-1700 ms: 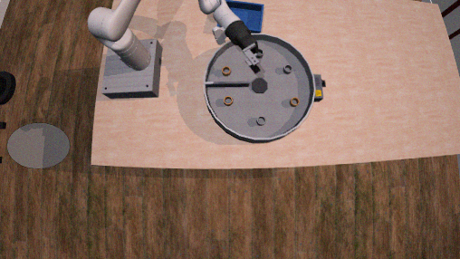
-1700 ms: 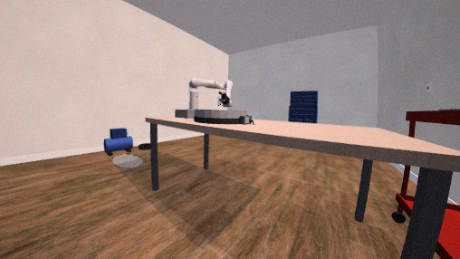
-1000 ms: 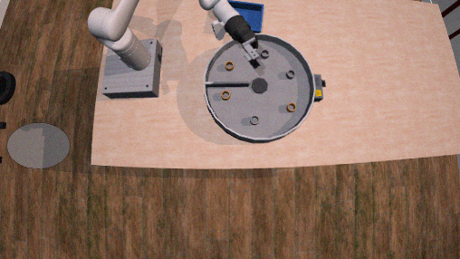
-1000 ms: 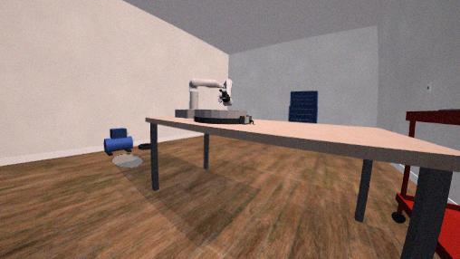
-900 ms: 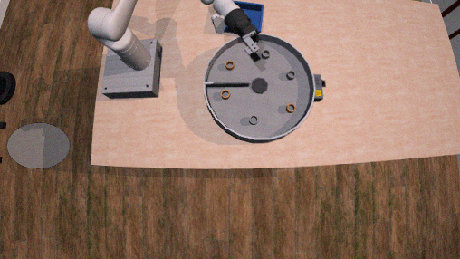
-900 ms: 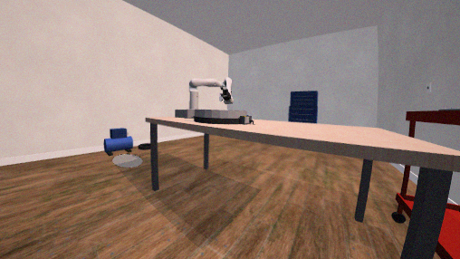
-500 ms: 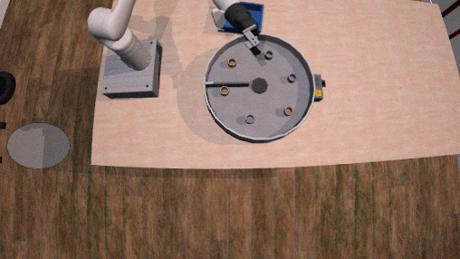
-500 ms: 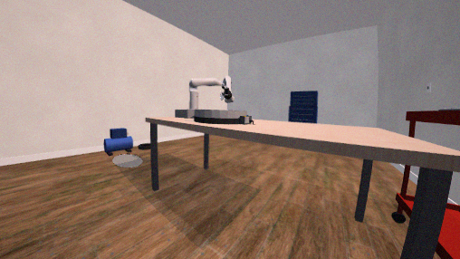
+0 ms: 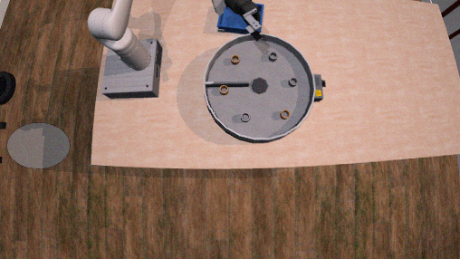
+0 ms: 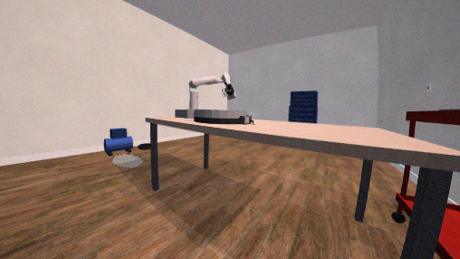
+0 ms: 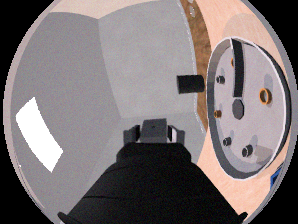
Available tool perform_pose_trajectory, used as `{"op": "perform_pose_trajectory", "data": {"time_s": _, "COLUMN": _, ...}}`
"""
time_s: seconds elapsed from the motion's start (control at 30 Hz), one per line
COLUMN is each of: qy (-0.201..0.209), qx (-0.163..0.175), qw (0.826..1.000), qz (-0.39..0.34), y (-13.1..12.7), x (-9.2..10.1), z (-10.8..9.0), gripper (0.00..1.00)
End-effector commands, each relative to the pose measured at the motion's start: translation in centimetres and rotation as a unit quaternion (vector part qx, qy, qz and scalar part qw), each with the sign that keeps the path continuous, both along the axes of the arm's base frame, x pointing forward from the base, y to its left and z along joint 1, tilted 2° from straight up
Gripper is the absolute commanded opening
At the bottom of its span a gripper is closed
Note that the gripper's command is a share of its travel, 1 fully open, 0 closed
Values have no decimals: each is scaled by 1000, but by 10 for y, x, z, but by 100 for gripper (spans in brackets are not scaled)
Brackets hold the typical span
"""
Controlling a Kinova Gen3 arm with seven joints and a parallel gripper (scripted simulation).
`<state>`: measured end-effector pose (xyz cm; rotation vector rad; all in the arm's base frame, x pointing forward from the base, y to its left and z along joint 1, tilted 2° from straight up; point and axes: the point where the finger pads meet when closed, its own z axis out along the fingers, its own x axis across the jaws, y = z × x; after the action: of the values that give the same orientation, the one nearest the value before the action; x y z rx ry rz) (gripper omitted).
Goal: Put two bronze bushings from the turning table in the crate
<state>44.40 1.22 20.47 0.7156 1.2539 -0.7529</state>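
Note:
My gripper (image 9: 256, 36) (image 11: 153, 130) is open and empty, high over the turning table's back rim beside the crate. The round grey turning table (image 9: 215, 111) (image 10: 217, 113) bears three bronze bushings: one bronze bushing (image 9: 232, 60) (image 11: 261, 96) at back left, another bronze bushing (image 9: 220, 90) (image 11: 233, 63) at left by the bar, a third bronze bushing (image 9: 281, 114) (image 11: 218, 114) at front right. Three grey bushings also lie on it, including one grey bushing (image 11: 247, 151) nearest the crate. The blue crate (image 9: 228, 29) (image 11: 274, 179) stands behind; the arm hides part of its inside, and no bushing shows in the visible part.
A dark bar (image 9: 233, 84) (image 11: 238, 70) reaches from the turning table's left rim toward its hub (image 9: 259, 85) (image 11: 238, 108). A small box with a yellow patch (image 9: 318, 93) sits at the right rim. The arm's grey base block (image 9: 131, 81) stands at the left.

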Motion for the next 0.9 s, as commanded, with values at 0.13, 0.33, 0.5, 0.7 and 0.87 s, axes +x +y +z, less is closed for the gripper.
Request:
{"op": "perform_pose_trajectory", "data": {"time_s": 0.13, "qy": -1, "qx": 0, "qw": 1000, "qz": 0, "y": 37, "x": 0, "z": 47, "gripper": 100}}
{"op": "perform_pose_trajectory", "data": {"time_s": 0.33, "qy": -1, "qx": 0, "qw": 1000, "qz": 0, "y": 37, "x": 0, "z": 47, "gripper": 100}}
{"op": "perform_pose_trajectory", "data": {"time_s": 0.5, "qy": -1, "qx": 0, "qw": 1000, "qz": 0, "y": 37, "x": 0, "z": 47, "gripper": 100}}
{"op": "perform_pose_trajectory", "data": {"time_s": 0.7, "qy": -1, "qx": 0, "qw": 1000, "qz": 0, "y": 74, "x": -1, "z": 92, "gripper": 100}}
{"op": "perform_pose_trajectory", "data": {"time_s": 0.87, "qy": -1, "qx": 0, "qw": 1000, "qz": 0, "y": 74, "x": -1, "z": 92, "gripper": 100}}
